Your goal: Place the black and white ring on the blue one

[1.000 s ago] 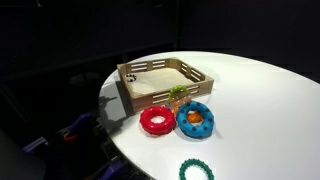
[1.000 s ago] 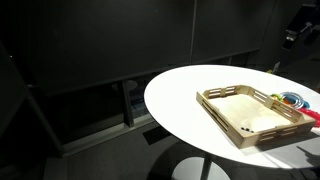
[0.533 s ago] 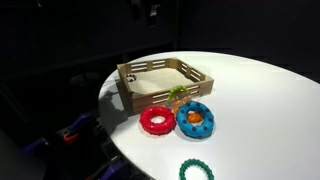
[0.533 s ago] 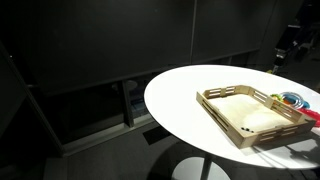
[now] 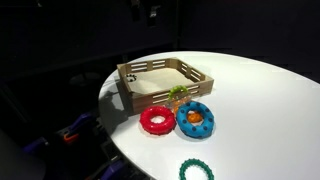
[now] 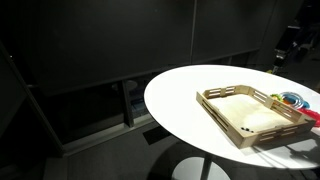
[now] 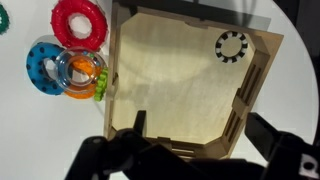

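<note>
In the wrist view the small black and white ring (image 7: 231,46) lies flat in a corner of the wooden tray (image 7: 125,60). The blue ring (image 7: 42,68) with an orange piece in its middle lies on the white table outside the tray, next to the red ring (image 7: 80,20). My gripper (image 7: 199,128) hangs open and empty high above the tray's near edge, well apart from both rings. In both exterior views the gripper (image 5: 148,10) (image 6: 285,45) is high above the table. The blue ring (image 5: 196,117) shows beside the tray (image 5: 165,82); the black and white ring shows in the tray's corner.
A red ring (image 5: 156,120) lies beside the blue one. A green beaded ring (image 5: 196,171) lies nearer the edge of the round white table (image 5: 260,100). A small green piece (image 7: 102,85) lies against a clear ring by the tray wall. The surroundings are dark.
The gripper came down and into view over the tray between one second and half a second ago. Since then nothing has visibly moved.
</note>
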Available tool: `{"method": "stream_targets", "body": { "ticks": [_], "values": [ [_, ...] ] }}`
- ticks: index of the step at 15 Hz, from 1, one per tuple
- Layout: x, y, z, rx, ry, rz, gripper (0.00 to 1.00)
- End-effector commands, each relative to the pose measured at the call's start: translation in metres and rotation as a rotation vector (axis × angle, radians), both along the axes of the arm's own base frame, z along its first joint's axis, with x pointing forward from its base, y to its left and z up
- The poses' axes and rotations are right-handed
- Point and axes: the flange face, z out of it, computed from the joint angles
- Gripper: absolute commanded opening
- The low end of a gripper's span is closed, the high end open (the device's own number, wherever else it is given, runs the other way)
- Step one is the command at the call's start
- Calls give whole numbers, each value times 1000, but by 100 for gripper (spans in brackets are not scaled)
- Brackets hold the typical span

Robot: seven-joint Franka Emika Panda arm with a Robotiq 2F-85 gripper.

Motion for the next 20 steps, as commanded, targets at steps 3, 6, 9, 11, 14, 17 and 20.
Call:
{"method": "stream_targets", "body": {
  "ticks": [3,6,9,11,14,17,20],
  "values": [
    [18,2,-34,10,36,49,100],
    [29,9,-66,21,68,92,100],
    [38,25,-100,23,91,147,100],
    [42,36,-116,21,101,179,100],
    [42,54,-136,20,110,225,100],
    [38,68,-153,-1,122,265,100],
    [36,80,-166,-15,129,295,100]
  ]
}}
